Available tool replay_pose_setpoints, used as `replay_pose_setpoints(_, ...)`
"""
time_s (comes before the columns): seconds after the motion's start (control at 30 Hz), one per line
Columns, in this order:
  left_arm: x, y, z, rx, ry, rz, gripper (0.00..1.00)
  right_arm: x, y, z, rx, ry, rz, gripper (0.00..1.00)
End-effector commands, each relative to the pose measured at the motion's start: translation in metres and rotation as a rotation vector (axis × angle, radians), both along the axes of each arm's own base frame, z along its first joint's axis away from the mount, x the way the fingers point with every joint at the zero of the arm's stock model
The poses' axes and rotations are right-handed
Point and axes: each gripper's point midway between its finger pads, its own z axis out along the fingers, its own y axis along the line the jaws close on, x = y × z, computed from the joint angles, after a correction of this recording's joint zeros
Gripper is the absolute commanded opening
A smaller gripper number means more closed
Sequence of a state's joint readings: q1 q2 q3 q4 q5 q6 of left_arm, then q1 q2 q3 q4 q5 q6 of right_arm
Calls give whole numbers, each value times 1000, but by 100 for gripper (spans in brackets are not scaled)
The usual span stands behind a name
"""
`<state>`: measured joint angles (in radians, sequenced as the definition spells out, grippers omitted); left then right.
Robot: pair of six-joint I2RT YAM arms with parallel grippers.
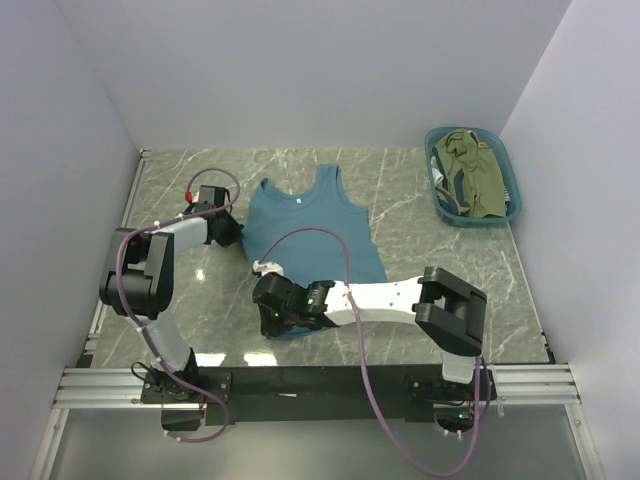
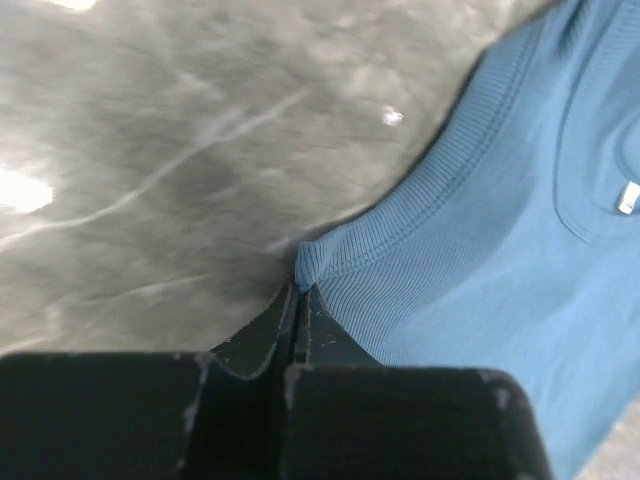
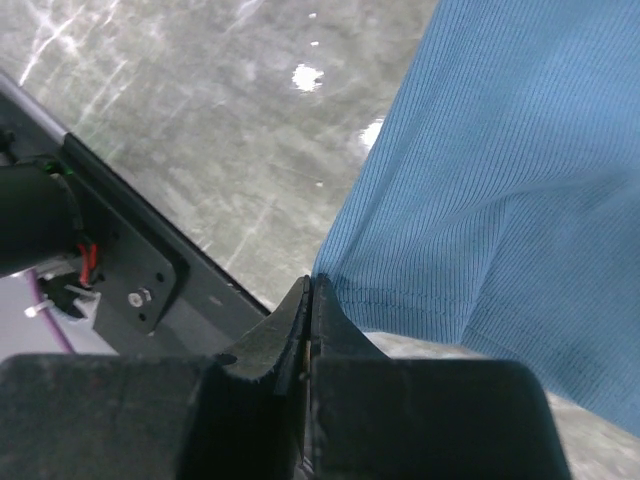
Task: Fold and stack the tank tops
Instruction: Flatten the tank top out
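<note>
One plain teal-blue tank top (image 1: 312, 228) lies spread on the desk (image 1: 420, 230) at its middle, straps toward the far side, hem toward the arms. Its knit is finely ribbed, with a small pale label inside the neck. The left end effector (image 2: 300, 288) is clamped on the edge of the top's left side; the right end effector (image 3: 311, 292) is clamped on the hem's near-left corner. One olive-green tank top (image 1: 478, 178) sits crumpled in the single teal basket (image 1: 508, 168) at the far right. A dark-and-white scrap beside it is too small to identify.
</note>
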<state>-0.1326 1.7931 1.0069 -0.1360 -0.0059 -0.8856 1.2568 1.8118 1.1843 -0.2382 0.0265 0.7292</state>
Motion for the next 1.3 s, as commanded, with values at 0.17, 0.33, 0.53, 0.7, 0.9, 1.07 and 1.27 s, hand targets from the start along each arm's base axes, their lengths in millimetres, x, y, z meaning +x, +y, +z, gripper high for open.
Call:
replay_pose_setpoints(0.17,14,26,42,121,-59,88,1,-15,44,28,134,72,74,0)
replay_pose_setpoints(0.33,26,13,55,139,-69,51,1,-6,30,40,189,92,44,0)
replay_pose_setpoints(0.53,38,-18,65,178,-75,-7,1,13,-4,44,237,105,-31,0)
replay_pose_setpoints(0.7,46,-51,64,201,-70,-65,0,22,-35,35,251,119,-106,0)
replay_pose_setpoints(0.9,55,-90,55,215,-56,-128,1,32,-70,26,269,118,-203,0)
replay_pose_setpoints(1.07,57,-115,51,217,-60,-164,1,34,-91,13,253,114,-270,0)
replay_pose_setpoints(1.27,55,-130,41,232,-47,-195,1,34,-114,-3,229,105,-333,0)
